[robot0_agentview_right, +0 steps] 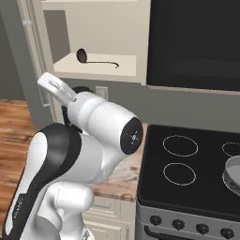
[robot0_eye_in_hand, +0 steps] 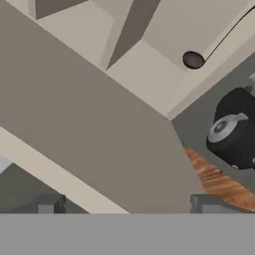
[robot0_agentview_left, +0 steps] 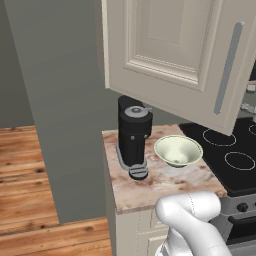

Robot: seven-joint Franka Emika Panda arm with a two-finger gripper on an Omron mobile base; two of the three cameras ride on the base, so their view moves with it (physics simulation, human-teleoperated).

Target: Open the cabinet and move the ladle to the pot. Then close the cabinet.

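Note:
The cream-white cabinet door point(robot0_agentview_left: 170, 45) stands swung open, its grey bar handle point(robot0_agentview_left: 227, 67) facing the left base view. Inside the open cabinet point(robot0_agentview_right: 101, 28) a dark ladle point(robot0_agentview_right: 82, 55) lies on the lower shelf, bowl to the left and thin handle running right; the hand view catches it too, as ladle point(robot0_eye_in_hand: 193, 60). A grey pot point(robot0_agentview_right: 233, 176) sits on the stove at the right edge. My gripper point(robot0_eye_in_hand: 127, 205) is open beside the door's edge, its fingertips point(robot0_eye_in_hand: 49, 203) wide apart with nothing held. The ladle lies well beyond them.
A black coffee machine point(robot0_agentview_left: 134, 134) and a pale green bowl point(robot0_agentview_left: 178, 150) stand on the marble counter point(robot0_agentview_left: 165, 182). A black stove point(robot0_agentview_right: 192, 164) adjoins it, with a dark glass-fronted appliance point(robot0_agentview_right: 194, 42) above. My arm point(robot0_agentview_right: 93, 136) fills the lower left.

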